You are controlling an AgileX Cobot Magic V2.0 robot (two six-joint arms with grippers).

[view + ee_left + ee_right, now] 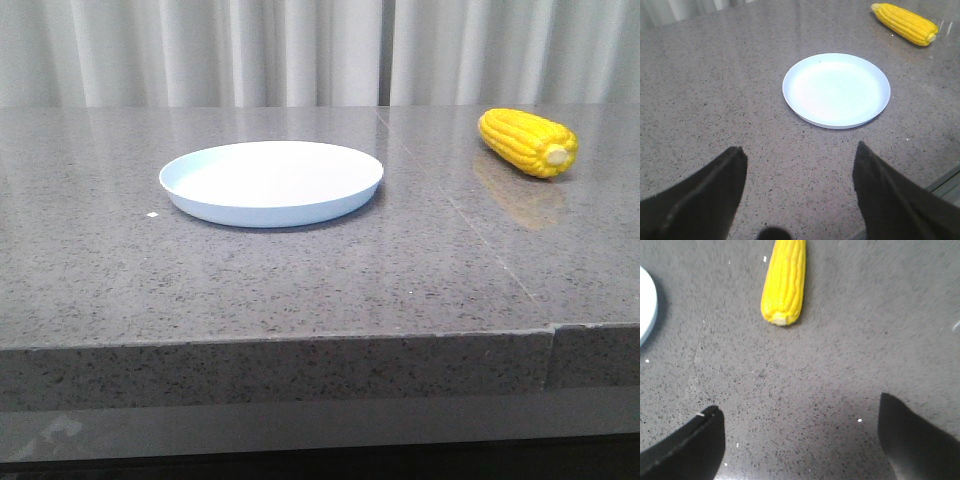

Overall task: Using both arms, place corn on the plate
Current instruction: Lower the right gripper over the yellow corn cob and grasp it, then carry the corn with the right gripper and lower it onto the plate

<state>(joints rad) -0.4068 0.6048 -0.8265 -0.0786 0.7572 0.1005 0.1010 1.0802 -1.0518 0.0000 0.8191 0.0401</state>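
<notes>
The yellow corn lies on the grey table at the far right, its pale cut end towards the camera. The pale-blue plate sits left of the corn, near the table's middle, with nothing on it. Neither gripper shows in the front view. In the left wrist view my left gripper is open and empty, above bare table, short of the plate, with the corn beyond. In the right wrist view my right gripper is open and empty, short of the corn; the plate's rim shows at the edge.
The grey speckled stone table has a front edge close to the camera and a seam running past the corn. White curtains hang behind the table. A small white speck lies left of the plate.
</notes>
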